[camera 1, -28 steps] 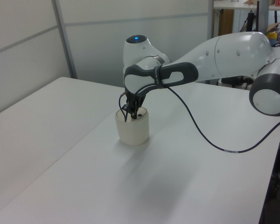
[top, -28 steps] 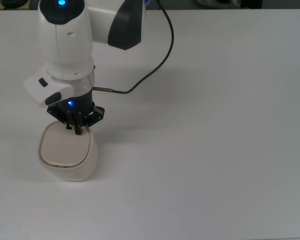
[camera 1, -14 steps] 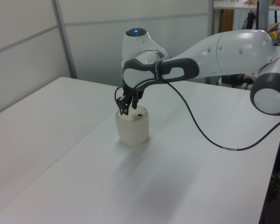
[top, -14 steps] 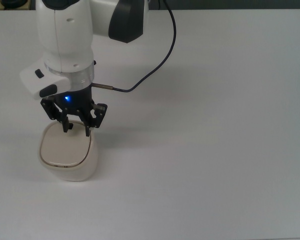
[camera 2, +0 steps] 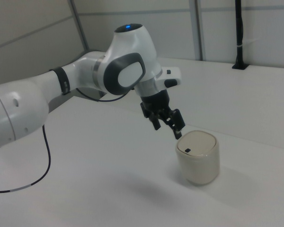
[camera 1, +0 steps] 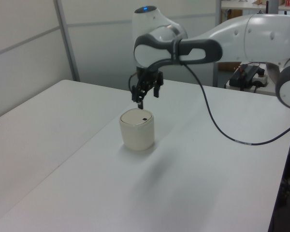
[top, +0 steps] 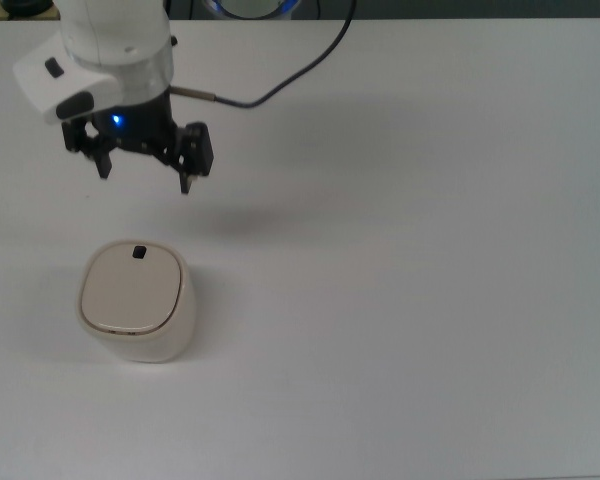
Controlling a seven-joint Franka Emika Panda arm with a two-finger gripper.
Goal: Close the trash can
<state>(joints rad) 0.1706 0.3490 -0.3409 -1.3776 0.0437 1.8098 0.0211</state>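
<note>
jaws: gripper [top: 144, 168] spread wide, holding nothing, upper left of top view.
trash can [top: 134, 300]: lower left on the worktop [top: 430, 300], lid flat, apparently shut.
risk: a descending arm could tip it.

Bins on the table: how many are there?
1. The bin stands alone, lid flat, near the top view's lower left, below the open tool, which hangs above it without touching. Nothing looks hidden.

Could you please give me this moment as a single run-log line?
trash can: lid down, flat | tool: open, empty, above and clear of can | table: nothing else on it
</note>
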